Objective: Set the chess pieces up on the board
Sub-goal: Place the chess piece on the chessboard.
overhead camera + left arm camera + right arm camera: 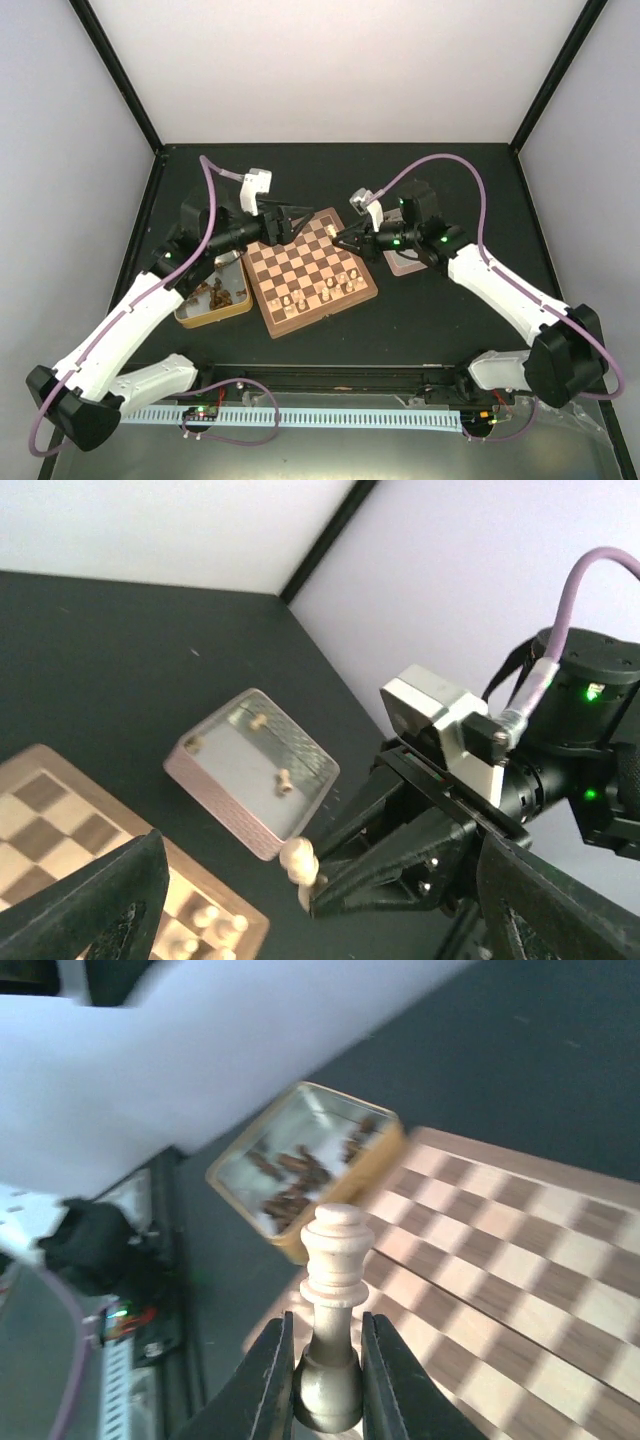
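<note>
Board [312,272]'s on the tabletop [420,330], left tray [190,318] and right tray [398,266] just beside it. Pieces [325,290] stand on its near rows, one piece [337,1260] over the far corner.

A wooden chessboard [292,272] is pictured laid on a black table [425,322], flanked by a gold tray [210,320] and a silver tray [222,802].

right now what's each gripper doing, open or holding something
left gripper: open, nothing between its fingers.
right gripper: shut on a pale chess piece, gripped near its base.
</note>
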`<state>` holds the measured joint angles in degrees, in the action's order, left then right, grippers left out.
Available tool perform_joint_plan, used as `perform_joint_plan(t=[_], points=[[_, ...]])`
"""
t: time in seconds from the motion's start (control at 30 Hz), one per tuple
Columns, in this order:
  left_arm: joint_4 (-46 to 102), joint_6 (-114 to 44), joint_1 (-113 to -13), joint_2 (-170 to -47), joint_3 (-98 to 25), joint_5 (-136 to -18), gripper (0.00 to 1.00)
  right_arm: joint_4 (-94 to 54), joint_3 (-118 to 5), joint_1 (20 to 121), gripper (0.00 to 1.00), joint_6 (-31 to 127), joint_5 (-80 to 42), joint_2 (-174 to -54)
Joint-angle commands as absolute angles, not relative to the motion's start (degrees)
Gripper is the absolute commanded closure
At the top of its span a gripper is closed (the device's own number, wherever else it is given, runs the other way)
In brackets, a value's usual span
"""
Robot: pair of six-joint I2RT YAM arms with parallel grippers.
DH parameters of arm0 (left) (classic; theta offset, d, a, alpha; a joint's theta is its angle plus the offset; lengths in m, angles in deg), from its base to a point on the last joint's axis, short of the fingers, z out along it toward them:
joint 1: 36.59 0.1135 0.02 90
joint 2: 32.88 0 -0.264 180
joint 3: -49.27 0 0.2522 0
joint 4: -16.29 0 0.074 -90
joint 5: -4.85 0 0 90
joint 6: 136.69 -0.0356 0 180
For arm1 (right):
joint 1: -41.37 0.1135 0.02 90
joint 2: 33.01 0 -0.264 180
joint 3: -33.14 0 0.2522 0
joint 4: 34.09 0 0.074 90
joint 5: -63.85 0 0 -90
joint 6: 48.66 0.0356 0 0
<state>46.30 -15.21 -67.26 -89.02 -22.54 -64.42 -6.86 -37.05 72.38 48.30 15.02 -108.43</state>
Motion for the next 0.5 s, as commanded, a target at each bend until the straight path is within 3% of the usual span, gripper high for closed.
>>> perform_joint_plan(t=[0.0, 0.3, 0.47], points=[[50.9, -14.2, -66.6, -92.2, -26.4, -53.0, 0.16, -11.9, -36.9, 74.1, 0.89, 45.1, 29.4, -105.2], [46.7, -13.3, -66.5, -96.6, -25.9, -33.8, 0.43, -11.2, -38.2, 74.5, 0.89, 42.6, 38.1, -103.9], [43.9, -12.2, -66.4, -97.9, -25.1, -27.6, 0.47, -6.9, -40.4, 74.6, 0.89, 40.2, 39.1, -105.3]])
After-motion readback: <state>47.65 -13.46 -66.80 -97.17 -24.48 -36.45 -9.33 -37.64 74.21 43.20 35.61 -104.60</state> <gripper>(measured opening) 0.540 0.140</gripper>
